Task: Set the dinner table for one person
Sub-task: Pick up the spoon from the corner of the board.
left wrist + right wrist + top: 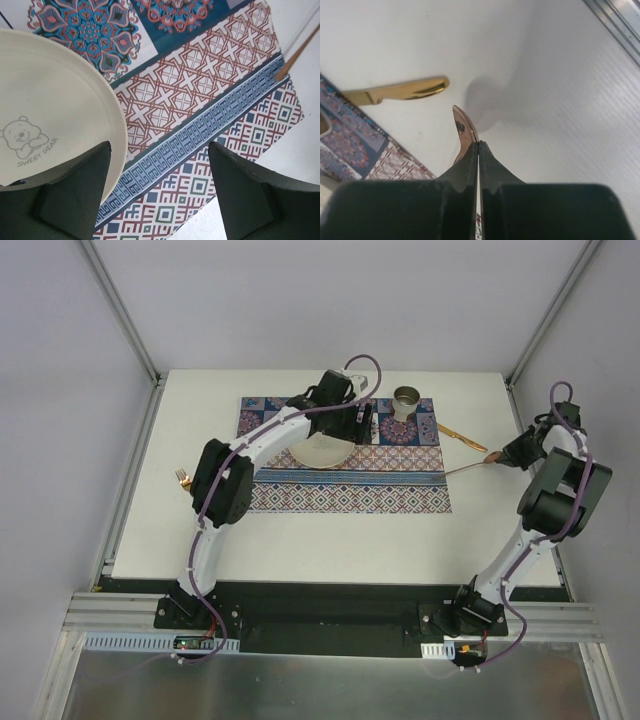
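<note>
A: Where does the dinner table [330, 550] sit in all this?

B: It fills the middle of the top view, a white slab inside aluminium rails; both arms are bolted at its near edge; everything else lies on it.

A: And what lies on it?

B: A patterned placemat [400, 490] covers part of the far half, a little right of centre; a cream plate [318, 455] printed with a small bear rests on the mat's left part; a cup [405, 402] stands upright at the mat's far edge, toward its right corner.

A: Any cutlery?

B: A gold knife [462, 436] lies slantwise on bare tabletop just off the mat's right edge, toward the far right corner; a gold fork [183, 478] peeks out near the left edge, half hidden behind the left arm's elbow.

A: How is the left gripper [159, 145]?

B: Its fingers are spread wide with nothing between them; it hangs over the plate's rim and the mat beside it, one finger above the plate and the other above the pattern.

A: And the right gripper [478, 144]?

B: It is pressed together on a copper-coloured spoon [462, 127] — the tips pinch it by the bowl itself, near the table's right edge; the handle runs back toward the mat's right edge; whether its end touches the mat I cannot tell.
</note>
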Robot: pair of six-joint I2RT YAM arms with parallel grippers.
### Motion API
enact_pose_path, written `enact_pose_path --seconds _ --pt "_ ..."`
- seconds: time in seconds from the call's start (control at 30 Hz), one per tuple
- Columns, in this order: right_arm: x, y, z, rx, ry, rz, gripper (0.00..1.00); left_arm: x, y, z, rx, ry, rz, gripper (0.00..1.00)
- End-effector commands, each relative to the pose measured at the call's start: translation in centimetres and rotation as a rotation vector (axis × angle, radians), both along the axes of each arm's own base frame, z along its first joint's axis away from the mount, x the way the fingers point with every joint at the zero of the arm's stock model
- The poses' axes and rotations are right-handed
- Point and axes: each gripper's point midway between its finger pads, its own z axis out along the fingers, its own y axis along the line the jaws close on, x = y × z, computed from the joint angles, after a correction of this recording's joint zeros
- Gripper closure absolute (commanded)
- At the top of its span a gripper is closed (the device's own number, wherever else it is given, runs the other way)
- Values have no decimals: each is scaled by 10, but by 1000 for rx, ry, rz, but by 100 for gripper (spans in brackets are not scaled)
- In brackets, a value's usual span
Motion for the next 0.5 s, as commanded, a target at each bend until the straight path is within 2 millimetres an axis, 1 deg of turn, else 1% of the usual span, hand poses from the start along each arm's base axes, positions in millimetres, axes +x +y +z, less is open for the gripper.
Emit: enact_pose_path --seconds 0.0,0.03,0.07,0.13,0.17,0.23,0.37,0.4,0.47 --pt "10 5 66 -12 -181 -7 99 -5 -5 -4 27 -39 -3 22" --pt "10 7 75 -16 -201 -4 100 -6 -5 -1 29 -48 -3 22" --pt "10 8 78 -13 -209 -4 99 -9 -4 -4 40 -48 -2 22" --pt "9 13 83 -3 -221 0 99 -13 -5 -1 43 -61 -4 22" --pt "9 16 85 -2 -229 4 99 -15 -4 -4 49 -57 -2 22" --pt "11 26 86 11 -235 21 99 -18 -6 -3 53 -65 -5 22" --pt "15 56 81 29 -233 80 100 -20 -6 -3 62 -72 -11 22" --pt "15 70 78 38 -226 107 99 -20 -6 0 63 -80 -12 22" --pt "17 84 76 41 -229 134 99 -19 -6 6 62 -97 -12 21"
